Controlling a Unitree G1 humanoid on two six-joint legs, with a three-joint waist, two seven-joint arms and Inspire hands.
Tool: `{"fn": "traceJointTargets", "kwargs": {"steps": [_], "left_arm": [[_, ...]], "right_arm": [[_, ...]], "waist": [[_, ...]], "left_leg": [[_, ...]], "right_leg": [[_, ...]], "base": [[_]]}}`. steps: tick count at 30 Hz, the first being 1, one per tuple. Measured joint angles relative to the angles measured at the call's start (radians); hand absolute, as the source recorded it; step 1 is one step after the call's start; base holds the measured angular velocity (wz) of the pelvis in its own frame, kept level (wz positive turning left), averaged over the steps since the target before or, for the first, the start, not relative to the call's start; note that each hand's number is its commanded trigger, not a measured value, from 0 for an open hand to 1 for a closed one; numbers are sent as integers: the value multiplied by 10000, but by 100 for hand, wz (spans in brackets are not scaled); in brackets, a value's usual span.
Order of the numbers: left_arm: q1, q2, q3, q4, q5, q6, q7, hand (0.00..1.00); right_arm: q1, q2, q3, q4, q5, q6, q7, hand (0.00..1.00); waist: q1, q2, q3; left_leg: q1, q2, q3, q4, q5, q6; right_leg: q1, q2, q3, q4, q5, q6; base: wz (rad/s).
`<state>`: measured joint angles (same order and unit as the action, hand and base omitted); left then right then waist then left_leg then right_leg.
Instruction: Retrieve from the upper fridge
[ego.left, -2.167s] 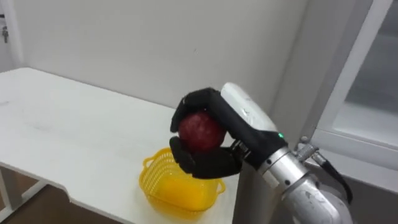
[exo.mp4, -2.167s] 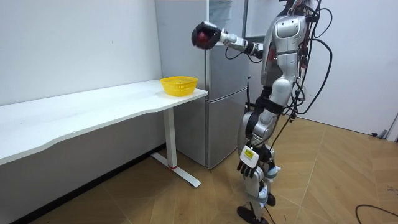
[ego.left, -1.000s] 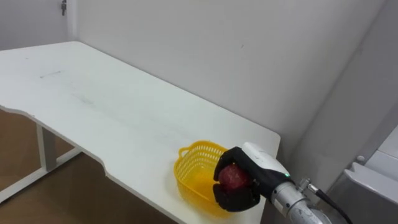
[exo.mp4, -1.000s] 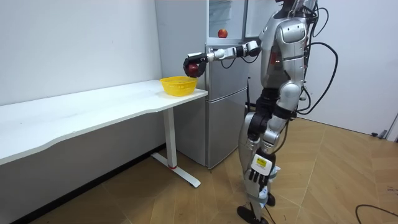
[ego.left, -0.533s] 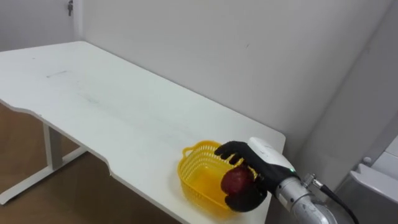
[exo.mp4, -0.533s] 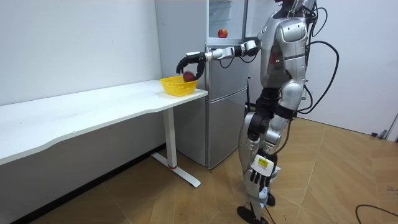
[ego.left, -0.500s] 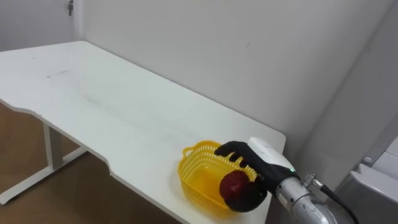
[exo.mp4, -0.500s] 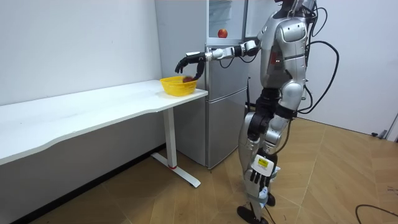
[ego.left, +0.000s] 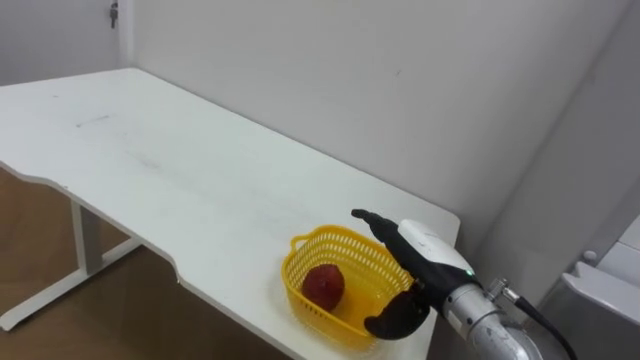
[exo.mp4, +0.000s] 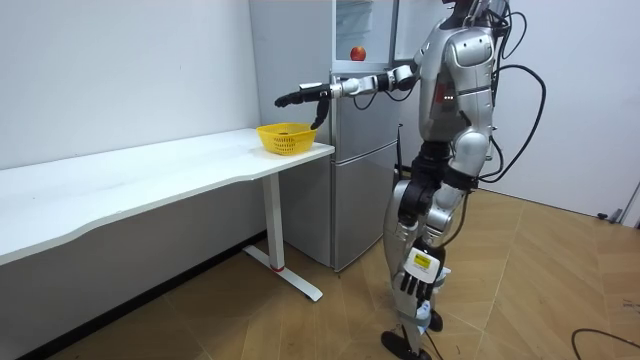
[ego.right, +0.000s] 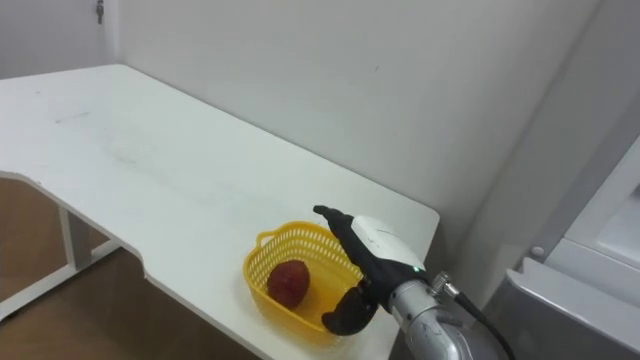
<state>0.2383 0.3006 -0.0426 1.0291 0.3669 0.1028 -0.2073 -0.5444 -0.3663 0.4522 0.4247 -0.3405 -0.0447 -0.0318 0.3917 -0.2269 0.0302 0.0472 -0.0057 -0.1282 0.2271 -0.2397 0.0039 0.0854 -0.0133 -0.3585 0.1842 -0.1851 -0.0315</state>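
The red fruit, likely an apple, sits in the yellow basket on the bench, just below the wide-spread, empty fingers of the right hand; left hand hangs low.

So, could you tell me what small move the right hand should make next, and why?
Probably lift the right hand up and back, clear of the yellow basket. Its fingers are spread open above the rim, and the red apple lies inside the basket, free of the hand, so nothing is left to hold there.
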Motion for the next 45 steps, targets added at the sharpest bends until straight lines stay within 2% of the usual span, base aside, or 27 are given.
{"fn": "traceJointTargets", "kwargs": {"steps": [10,15,17,21,23,25,27,28,29,31,32,35,37,38,40,44,45], "left_arm": [[94,-5,4,-97,0,4,8,0],[107,-3,8,-92,-6,8,9,0],[113,-5,15,-90,-5,22,0,0],[221,-86,185,0,-8,26,1,0],[283,-124,186,29,-16,28,14,0],[305,-169,183,28,-11,27,56,0],[468,-274,188,23,5,21,89,0],[537,-324,217,21,7,16,84,0],[553,-349,259,23,7,15,82,0],[626,-458,414,25,182,-9,100,0],[670,-520,403,25,209,-8,190,0],[649,-647,377,23,210,-33,320,0],[653,-755,384,25,212,-70,430,0],[689,-830,372,32,214,-121,483,0],[783,-900,383,-9,202,-263,548,0],[838,-921,375,2,180,-424,690,0],[843,-920,374,13,176,-434,718,0]], "right_arm": [[0,0,0,-13,212,0,0,0],[0,0,-1,-31,211,6,-20,0],[1,0,-17,-137,203,7,-29,0],[5,0,-163,-807,240,-17,-223,0],[11,0,-306,-1267,358,-82,-411,0],[40,1,-438,-1727,576,-131,-660,0],[158,-1,-591,-2441,594,-200,-878,0],[168,4,-671,-2864,592,-204,-946,0],[197,15,-765,-3133,593,-208,-966,0],[312,67,-1077,-3945,500,-282,-1104,0],[518,71,-1281,-4465,526,-416,-1276,0],[1011,149,-1699,-5401,571,-703,-1624,0],[1522,256,-1936,-6048,617,-791,-1742,0],[1834,281,-2054,-6371,644,-914,-1781,0],[2129,383,-2244,-6859,619,-1036,-1888,0],[2708,486,-2701,-7450,1073,-1122,-2190,0],[2860,489,-2873,-7602,1088,-1161,-2349,0]], "waist": [[-5,72,-21],[-27,49,-92],[-75,73,-91],[-392,276,-86],[-560,381,-112],[-627,516,-150],[-645,753,-248],[-682,855,-268],[-733,892,-266],[-913,978,-211],[-966,1026,-199],[-1190,1121,-239],[-1381,1248,-247],[-1482,1376,-262],[-1808,1552,-284],[-2262,1706,-319],[-2478,1720,-321]], "left_leg": [[-2,0,-1,31,0,0],[12,-3,0,88,0,0],[37,-3,1,112,0,0],[167,-10,4,55,-8,10],[179,-13,18,58,-10,12],[243,-2,104,44,-10,12],[460,28,297,-96,-5,16],[540,45,394,-146,-6,17],[546,46,400,-148,-6,17],[649,54,434,-145,-6,17],[699,59,471,-147,-7,18],[717,95,625,-196,-8,19],[818,105,727,-255,-7,19],[887,111,823,-314,-7,20],[971,158,1052,-409,-7,20],[1202,240,1416,-520,-8,17],[1232,255,1513,-541,-8,16]], "right_leg": [[6,0,-2,1,0,0],[52,-2,2,1,0,0],[98,-6,0,-6,0,0],[263,-17,-7,-9,0,1],[270,-17,4,-9,1,0],[278,-16,36,-4,3,-3],[321,-20,224,39,3,-3],[340,-15,346,36,3,-3],[344,-6,382,34,3,-3],[405,15,465,33,4,-6],[433,24,520,29,4,-6],[355,18,665,37,9,-13],[383,45,806,47,11,-16],[402,87,874,57,10,-15],[336,136,1117,62,17,-25],[390,166,1395,63,24,-37],[383,176,1438,68,28,-44]], "base": [[0],[0],[0],[2],[-1],[-13],[-27],[-22],[-14],[-6],[-9],[-14],[-20],[-22],[-30],[-26],[-21]]}}
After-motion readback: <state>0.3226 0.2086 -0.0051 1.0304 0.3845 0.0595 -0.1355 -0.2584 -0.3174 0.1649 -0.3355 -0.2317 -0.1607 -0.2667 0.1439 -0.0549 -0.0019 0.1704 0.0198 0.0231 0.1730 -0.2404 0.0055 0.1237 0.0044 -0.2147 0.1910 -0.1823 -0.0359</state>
